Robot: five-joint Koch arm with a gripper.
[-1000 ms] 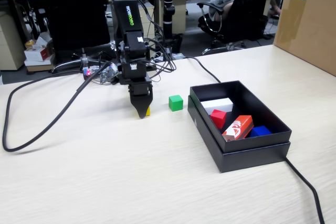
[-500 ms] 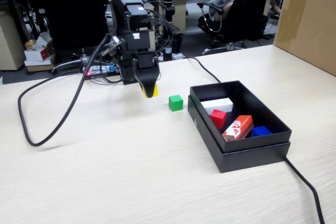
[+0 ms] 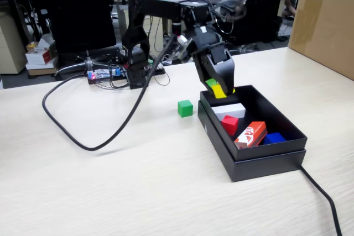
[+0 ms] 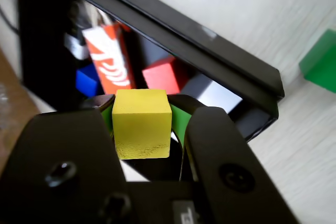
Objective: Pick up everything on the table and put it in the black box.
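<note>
On the pale wood table (image 3: 110, 192) the black arm (image 3: 166, 15) reaches over from its base at the back, a thick black cable (image 3: 83, 139) looping across the top beside it; a big brown cardboard carton (image 3: 326, 20) stands at the right edge of the fixed view; nearer the front sits the black box (image 3: 260, 164), shallow and low-walled, its far corner right under the wrist; inside it lie a white block (image 3: 231, 110), an orange-red carton with white marks (image 3: 250, 135), a blue piece (image 3: 275, 137) and the red cube (image 3: 229, 125), the red cube touching the white block; the gripper (image 3: 219, 90) hangs over that far corner, its jaws closed tight on the yellow cube (image 4: 142, 129), green pads (image 4: 177, 124) showing on either side of it in the wrist view; the green cube (image 3: 185, 108) rests alone on the table, just outside the box's left wall as the fixed view shows it.
</note>
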